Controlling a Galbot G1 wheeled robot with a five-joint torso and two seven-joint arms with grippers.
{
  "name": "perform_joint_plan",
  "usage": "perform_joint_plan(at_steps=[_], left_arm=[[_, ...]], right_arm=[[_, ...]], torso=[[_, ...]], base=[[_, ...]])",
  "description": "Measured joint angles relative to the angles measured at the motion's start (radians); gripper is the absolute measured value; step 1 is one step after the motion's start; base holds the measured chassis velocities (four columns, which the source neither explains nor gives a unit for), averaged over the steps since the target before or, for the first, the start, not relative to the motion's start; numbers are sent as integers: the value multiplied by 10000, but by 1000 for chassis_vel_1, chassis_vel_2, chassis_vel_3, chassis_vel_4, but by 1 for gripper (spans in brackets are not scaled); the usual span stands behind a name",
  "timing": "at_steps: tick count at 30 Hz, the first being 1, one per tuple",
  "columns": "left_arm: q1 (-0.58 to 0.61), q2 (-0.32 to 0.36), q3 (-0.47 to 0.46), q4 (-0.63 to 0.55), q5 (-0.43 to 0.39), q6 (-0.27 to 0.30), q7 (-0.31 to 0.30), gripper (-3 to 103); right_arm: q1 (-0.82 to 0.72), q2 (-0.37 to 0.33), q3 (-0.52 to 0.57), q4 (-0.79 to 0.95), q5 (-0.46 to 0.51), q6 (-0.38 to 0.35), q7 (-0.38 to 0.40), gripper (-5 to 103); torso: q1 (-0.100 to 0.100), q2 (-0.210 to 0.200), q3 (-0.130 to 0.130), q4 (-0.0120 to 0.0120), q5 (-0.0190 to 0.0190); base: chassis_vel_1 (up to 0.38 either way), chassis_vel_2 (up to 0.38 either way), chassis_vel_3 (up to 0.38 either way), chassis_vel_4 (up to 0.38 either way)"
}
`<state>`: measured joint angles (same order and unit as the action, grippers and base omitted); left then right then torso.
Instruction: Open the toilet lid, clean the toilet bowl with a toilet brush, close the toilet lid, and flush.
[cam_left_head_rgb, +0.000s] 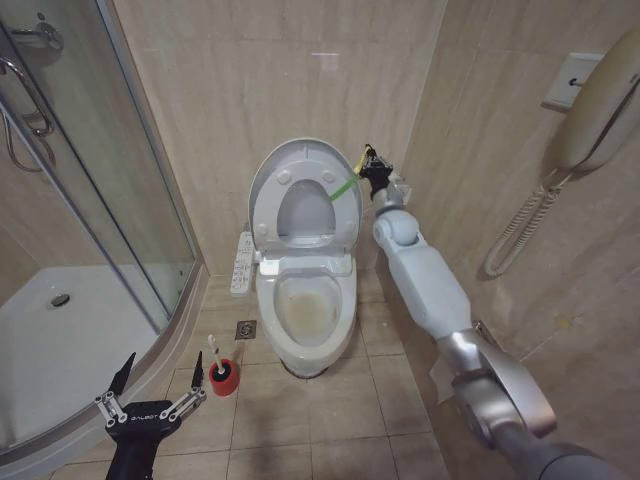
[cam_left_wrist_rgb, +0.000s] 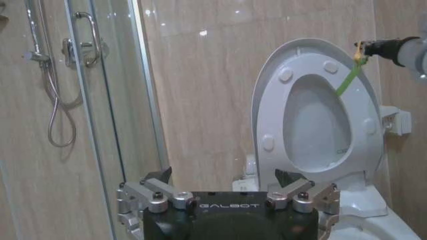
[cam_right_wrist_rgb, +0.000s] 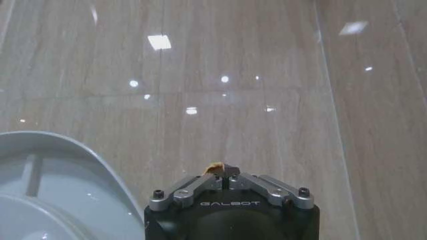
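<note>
At lower left of the head view I had the left gripper (cam_left_head_rgb: 158, 385) hovering with its fingers spread wide and holding nothing, the toilet brush (cam_left_head_rgb: 217, 366) standing in its red holder (cam_left_head_rgb: 225, 381) just to its right on the floor. In the middle, the toilet lid (cam_left_head_rgb: 305, 192) stood raised against the wall above the stained toilet bowl (cam_left_head_rgb: 306, 310). Right of it, the right gripper (cam_left_head_rgb: 368, 166) was pinched closed on the yellow-green tag (cam_left_head_rgb: 345, 184) at the lid's upper right edge.
</note>
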<state>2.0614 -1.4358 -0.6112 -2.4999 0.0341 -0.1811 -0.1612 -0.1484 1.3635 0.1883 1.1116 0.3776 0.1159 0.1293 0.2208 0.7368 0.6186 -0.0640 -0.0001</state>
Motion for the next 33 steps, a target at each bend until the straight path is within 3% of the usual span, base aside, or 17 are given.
perform_joint_plan(at_steps=[16, 30, 33], left_arm=[[0, 0, 0, 0, 0, 0, 0, 100], [-1, 1, 0, 0, 0, 0, 1, 100], [-1, 1, 0, 0, 0, 0, 0, 100]], right_arm=[[830, 608, -341, -1252, -308, 241, 206, 1], [370, 62, -205, -436, -231, 71, 300, 1], [370, 34, -131, -480, -288, 69, 294, 1]], torso=[[-2, 1, -1, 2, -1], [10, -3, 5, -5, 2], [4, -2, 2, 8, 1]], base=[[0, 0, 0, 0], [-113, 93, 88, -96], [-23, 46, 7, -19]])
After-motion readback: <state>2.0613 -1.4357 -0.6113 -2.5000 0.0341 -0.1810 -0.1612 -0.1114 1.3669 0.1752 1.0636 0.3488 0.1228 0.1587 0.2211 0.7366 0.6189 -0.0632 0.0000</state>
